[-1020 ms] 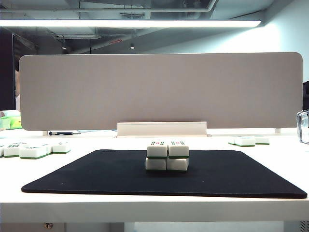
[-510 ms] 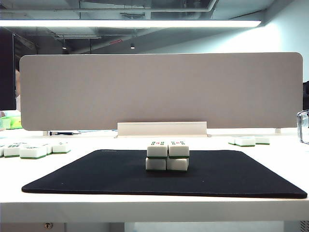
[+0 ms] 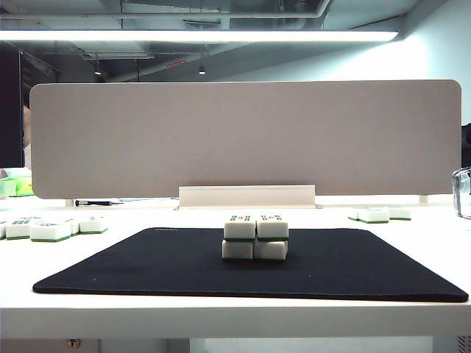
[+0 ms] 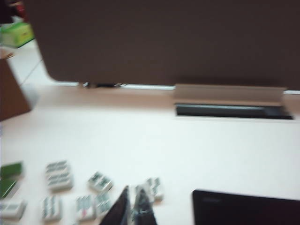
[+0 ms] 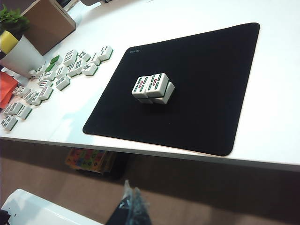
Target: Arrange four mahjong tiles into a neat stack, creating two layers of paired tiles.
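On the black mat the stack sits finished, two tiles atop two. The left gripper, clenched and empty, hangs over loose tiles. The right gripper, closed empty, hangs off the table's edge.

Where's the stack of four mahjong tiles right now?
In the exterior view the stack sits mid-mat on the black mat, slightly toward its far edge, apart from loose tiles at the table's left.

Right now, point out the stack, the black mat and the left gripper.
stack [image 3: 255, 238], exterior view, front faces.
black mat [image 3: 147, 265], exterior view, bare left part.
left gripper [image 4: 131, 212], left wrist view, between its shut fingertips.
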Tool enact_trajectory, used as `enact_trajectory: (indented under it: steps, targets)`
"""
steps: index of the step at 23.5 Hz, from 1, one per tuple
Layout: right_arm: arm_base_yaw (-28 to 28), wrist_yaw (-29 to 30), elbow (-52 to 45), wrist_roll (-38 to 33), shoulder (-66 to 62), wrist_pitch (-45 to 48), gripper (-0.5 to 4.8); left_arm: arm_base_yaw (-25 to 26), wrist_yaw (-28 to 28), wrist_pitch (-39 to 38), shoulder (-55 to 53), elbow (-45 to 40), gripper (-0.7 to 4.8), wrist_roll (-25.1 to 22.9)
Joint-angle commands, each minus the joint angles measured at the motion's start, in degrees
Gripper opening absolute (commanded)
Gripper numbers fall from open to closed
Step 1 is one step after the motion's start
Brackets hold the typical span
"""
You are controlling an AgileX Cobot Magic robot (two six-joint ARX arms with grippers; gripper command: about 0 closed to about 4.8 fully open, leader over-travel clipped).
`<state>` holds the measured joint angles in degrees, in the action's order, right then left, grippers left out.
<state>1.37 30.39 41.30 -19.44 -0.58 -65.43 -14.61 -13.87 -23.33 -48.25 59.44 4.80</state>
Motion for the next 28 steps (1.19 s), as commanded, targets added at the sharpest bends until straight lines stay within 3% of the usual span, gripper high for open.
enact_trajectory:
  steps: [1,5,14,18,23,28]
  targets:
    - [0.0,-0.07,0.26,0.17,0.59,0.79,-0.01,2.08,-0.22,0.31,6.05,-8.0,0.18,0.11]
    - [0.0,-0.07,0.26,0.17,0.59,0.79,-0.01,4.66,-2.82,2.54,12.28,-17.9,0.18,0.15]
    - [0.0,-0.07,0.26,0.17,0.59,0.79,-0.01,5.84,-2.99,22.45,29.66,-45.51,0.18,-0.24]
    - [0.0,-0.07,0.26,0.17,0.59,0.79,-0.01,6.12,-2.69,25.97,37.48,-55.87,0.18,-0.2]
    - [0.0,-0.07,0.26,0.17,0.59,0.79,-0.01,10.97,2.75,23.54,41.66,-59.1,0.18,-0.28]
    - [0.0,-0.09,0.26,0.17,0.59,0.79,-0.01,12.2,2.67,20.09,45.16,-59.1,0.18,-0.26]
